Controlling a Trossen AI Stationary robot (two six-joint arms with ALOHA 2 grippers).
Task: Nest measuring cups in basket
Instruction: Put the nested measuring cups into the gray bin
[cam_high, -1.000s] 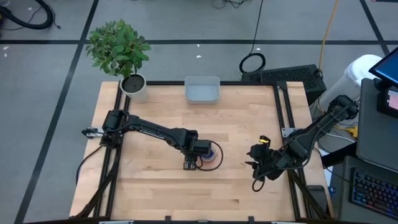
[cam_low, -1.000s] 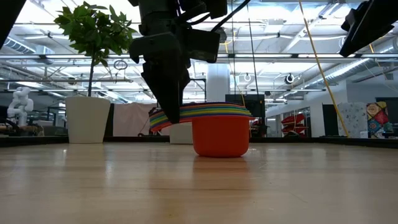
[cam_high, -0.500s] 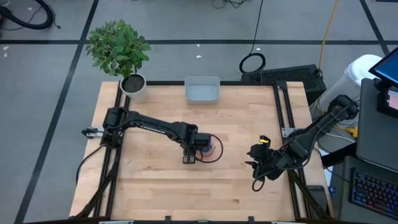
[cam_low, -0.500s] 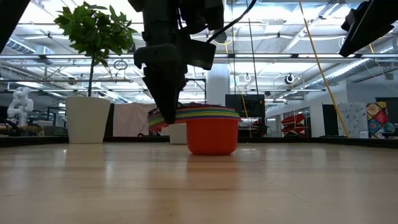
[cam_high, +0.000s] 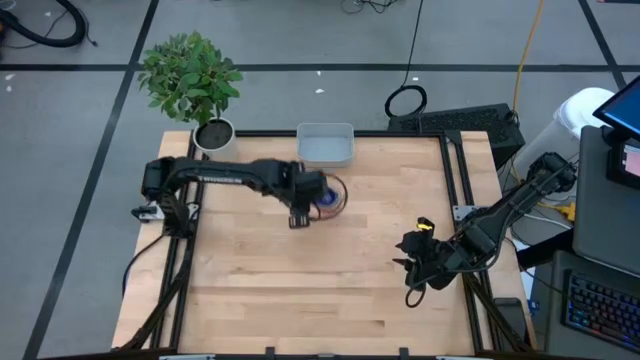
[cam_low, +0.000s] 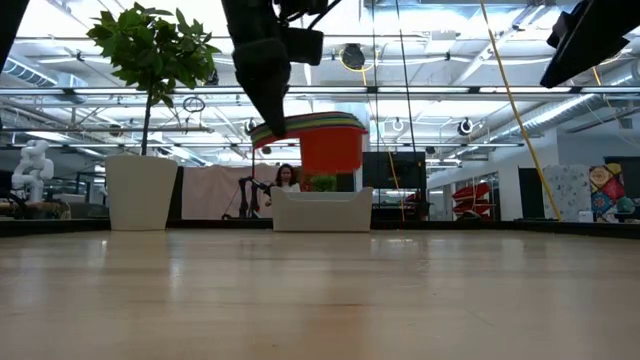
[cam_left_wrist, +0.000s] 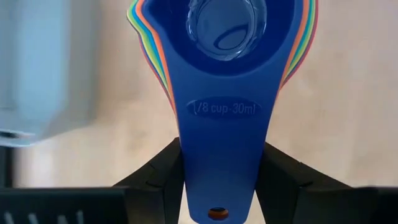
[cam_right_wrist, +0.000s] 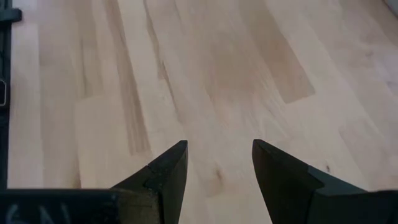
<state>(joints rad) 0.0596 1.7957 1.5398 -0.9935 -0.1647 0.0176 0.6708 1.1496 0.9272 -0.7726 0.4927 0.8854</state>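
Counter (cam_high: 300, 290) of pale wood planks, dark frame rails along its sides. Left arm reaches across from the counter's left edge toward the far middle; right arm waits folded at the right edge. Potted plant (cam_high: 192, 80) in a white pot sits at the far left corner, tall in the low view (cam_low: 150, 60). Basket (cam_high: 325, 144), pale grey-blue and rectangular, sits at the far edge near the middle; in the low view (cam_low: 321, 211) it rests flat on the counter, in the left wrist view (cam_left_wrist: 37, 68) it shows off to one side of the cups.

Left tool (cam_high: 298, 214) is clamped on the handles of the measuring cups (cam_high: 327, 196), nested in one stack, just in front of the basket and not over it. Low view shows the stack (cam_low: 322, 140) lifted clear off the counter, red cup outermost, coloured rims layered on top, hanging above the basket's height. Left wrist view: dark blue cup (cam_left_wrist: 227, 56) innermost, handle marked 1/8 cup-30ml running down between the two dark fingers (cam_left_wrist: 155, 180), coloured rims fanned around it.

Right tool (cam_right_wrist: 217, 168) hovers over bare wood near the right edge, fingers apart, nothing between them. Person visible far behind the basket in the low view (cam_low: 288, 178).
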